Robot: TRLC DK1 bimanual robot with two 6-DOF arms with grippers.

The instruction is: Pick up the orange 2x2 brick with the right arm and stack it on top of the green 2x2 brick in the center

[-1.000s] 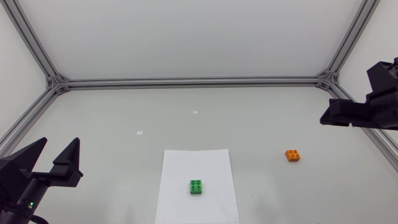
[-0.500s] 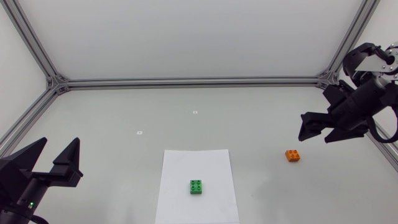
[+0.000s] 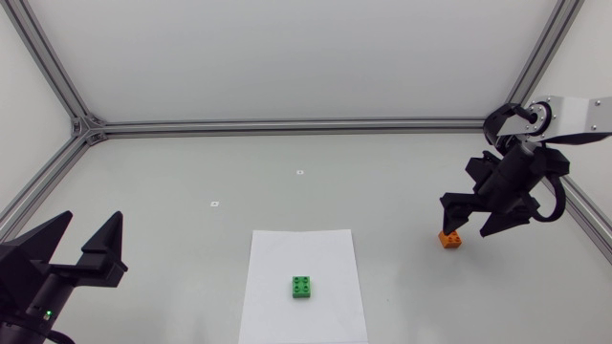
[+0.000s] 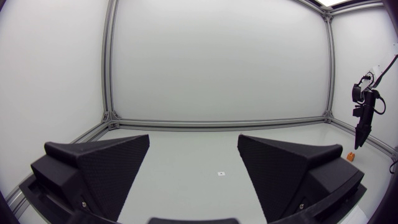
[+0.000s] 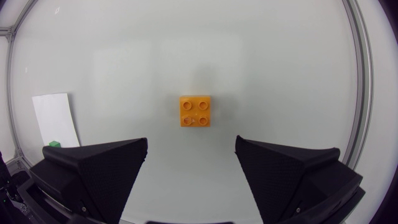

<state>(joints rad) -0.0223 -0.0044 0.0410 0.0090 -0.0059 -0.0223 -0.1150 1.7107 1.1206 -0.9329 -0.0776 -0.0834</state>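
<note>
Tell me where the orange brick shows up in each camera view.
Head view: orange brick at right, partly under the right arm.
Left wrist view: brick a tiny speck far ahead, below the right arm.
Right wrist view: brick ahead, centred between the open jaws.
Shared landmark: the right arm's jaws over it.

My right arm point(image 3: 572, 108) is in from the right edge; right gripper point(image 3: 467, 227) angled downward, fingers apart. Left gripper point(image 3: 92, 220) low at near left, fingers spread wide.
</note>
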